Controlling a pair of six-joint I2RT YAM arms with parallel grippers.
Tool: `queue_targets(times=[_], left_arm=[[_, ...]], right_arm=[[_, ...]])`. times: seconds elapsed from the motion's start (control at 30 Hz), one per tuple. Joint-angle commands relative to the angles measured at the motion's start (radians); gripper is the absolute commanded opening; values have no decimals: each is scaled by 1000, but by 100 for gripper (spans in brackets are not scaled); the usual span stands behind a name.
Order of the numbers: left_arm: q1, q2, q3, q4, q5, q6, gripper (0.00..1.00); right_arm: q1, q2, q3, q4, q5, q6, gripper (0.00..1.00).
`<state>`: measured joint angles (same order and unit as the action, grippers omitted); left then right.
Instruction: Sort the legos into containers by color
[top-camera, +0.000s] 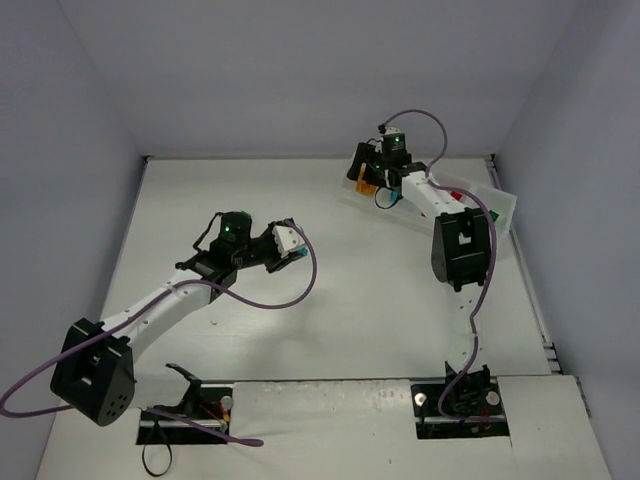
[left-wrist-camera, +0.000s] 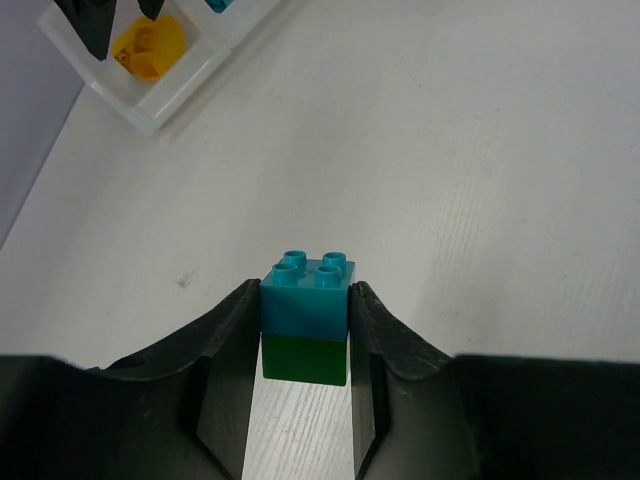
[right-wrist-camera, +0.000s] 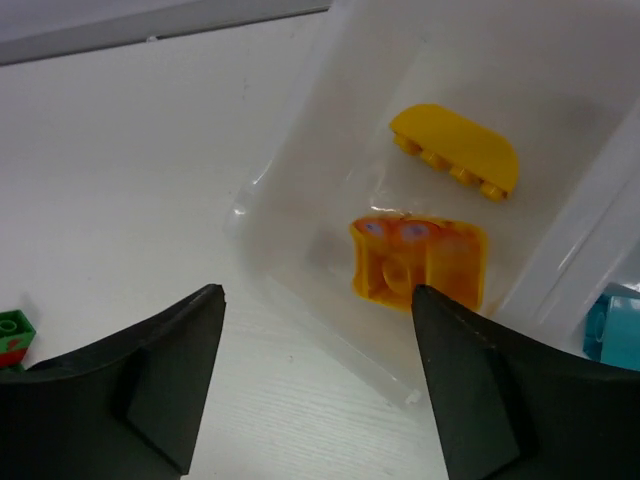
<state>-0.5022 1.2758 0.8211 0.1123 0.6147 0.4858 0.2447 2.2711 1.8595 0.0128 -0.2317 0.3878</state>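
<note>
Right end effector (top-camera: 368, 178) hangs over the white tray (top-camera: 503, 207).

Bright, even, cool-white diffuse light; source not seen. Top view: white matte worktop (top-camera: 370, 320) carries only faint soft shadows under the arms, small items poorly resolved. Left wrist view: glossy teal-over-green brick stack (left-wrist-camera: 306, 320) sharp, black fingers (left-wrist-camera: 225, 370) of the left gripper (left-wrist-camera: 305, 290) slightly soft, dark at frame bottom. Right wrist view: glare streaks on translucent white plastic tray (right-wrist-camera: 290, 190), bluish highlights on orange plastic brick (right-wrist-camera: 420, 265), right gripper (right-wrist-camera: 318, 292) fingers (right-wrist-camera: 170, 380) blurred.
</note>
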Motion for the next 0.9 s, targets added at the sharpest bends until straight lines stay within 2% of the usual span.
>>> queue_targets(times=[0.0, 0.1, 0.3, 0.37, 0.47, 0.57, 0.87], left_arm=[[-1, -36, 0, 76, 42, -21, 0], [-1, -39, 3, 76, 46, -15, 0], [1, -43, 12, 87, 39, 3, 0], [-1, -38, 19, 86, 30, 17, 0], [-1, -35, 33, 86, 20, 28, 0], [-1, -30, 44, 95, 10, 31, 0], [-1, -13, 73, 116, -18, 34, 0]], right_arm=[[-4, -77, 49, 27, 14, -10, 74], [-1, -149, -23, 42, -66, -3, 82], [56, -378, -267, 84, -351, 39, 72], [82, -451, -322, 82, -432, 51, 72], [137, -530, -414, 82, -481, 69, 73], [182, -573, -482, 85, -530, 105, 79], [271, -656, -608, 104, -548, 126, 80]])
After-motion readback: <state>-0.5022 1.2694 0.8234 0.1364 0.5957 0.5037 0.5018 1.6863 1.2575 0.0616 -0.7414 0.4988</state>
